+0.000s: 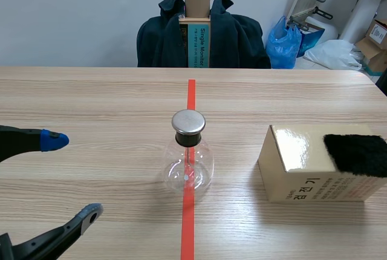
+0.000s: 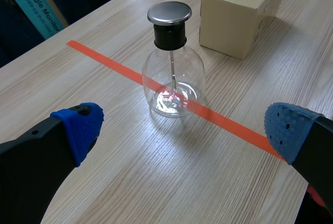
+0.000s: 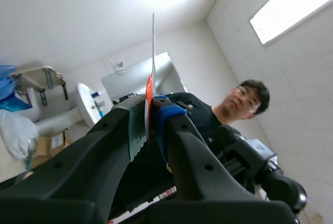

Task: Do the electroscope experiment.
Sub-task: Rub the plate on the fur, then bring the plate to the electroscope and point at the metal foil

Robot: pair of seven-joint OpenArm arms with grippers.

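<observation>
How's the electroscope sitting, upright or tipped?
Upright. The electroscope stands on its round base on the table, metal cap on top, rod hanging straight down inside the glass.

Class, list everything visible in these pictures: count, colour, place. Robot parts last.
clear glass flask electroscope with metal cap: one, clear, on the orange-red tape line.
glossy cream cardboard box: one, cream, right of flask.
black furry cloth: one, black, atop the box.
thin flat strip: one, pale and orange-red, in right gripper.
dark jacket: one, dark, behind the table.
blue plastic bag: one, blue, behind table.
person: one, dark top, beyond right gripper.
left gripper: one, blue pads, open, facing flask.
right gripper: one, black, shut on strip.
</observation>
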